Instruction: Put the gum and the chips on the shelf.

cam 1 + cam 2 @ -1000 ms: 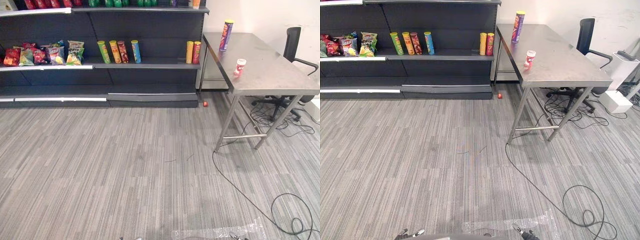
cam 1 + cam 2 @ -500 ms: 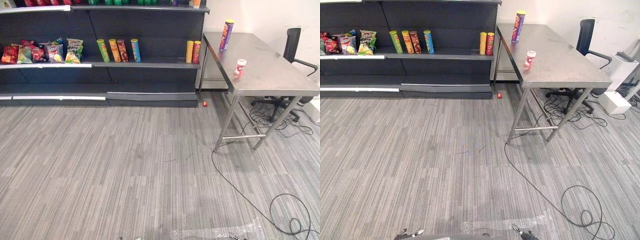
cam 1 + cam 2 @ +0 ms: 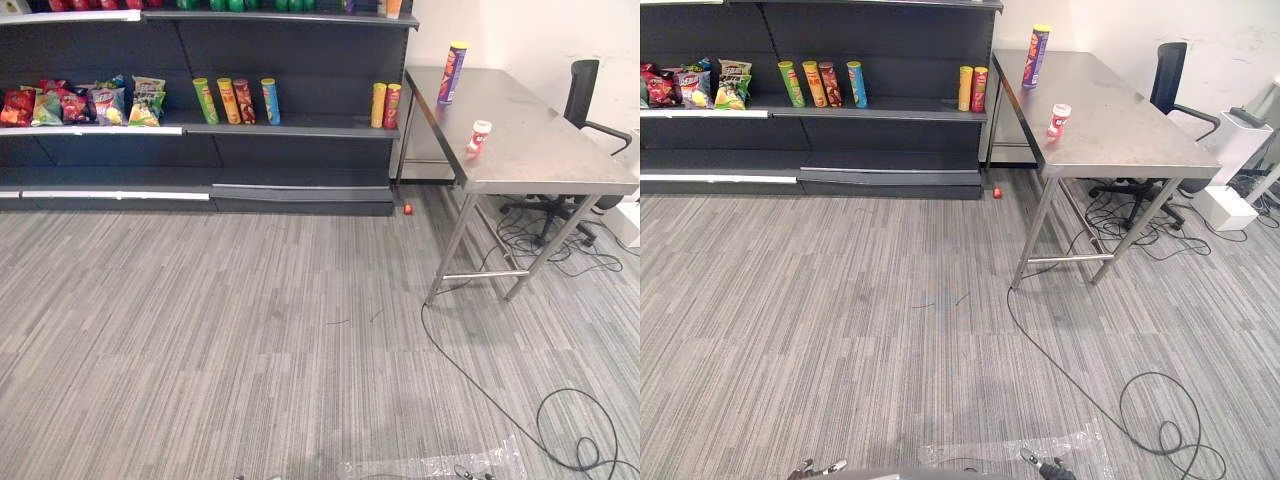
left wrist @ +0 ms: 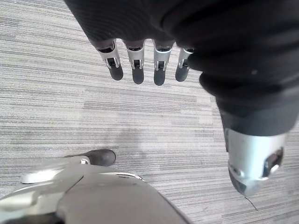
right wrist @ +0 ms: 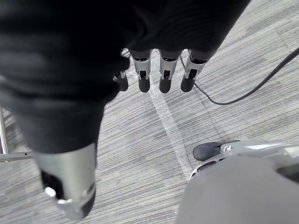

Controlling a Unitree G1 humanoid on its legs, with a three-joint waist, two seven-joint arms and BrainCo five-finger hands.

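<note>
I had the steel table at about two o'clock. The chips can stood upright near its far corner, and the gum bottle sat well apart from it, nearer me. The dark shelf ran from ten to twelve o'clock, holding snack bags, then four cans, then two more cans beside the table end. A small red object lay on the grey carpet between shelf and table. A black chair stood behind the table.

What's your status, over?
Left hand and right hand open, empty. Chips can and gum bottle on steel table, beside shelf. Small red object on floor at shelf's foot.
</note>
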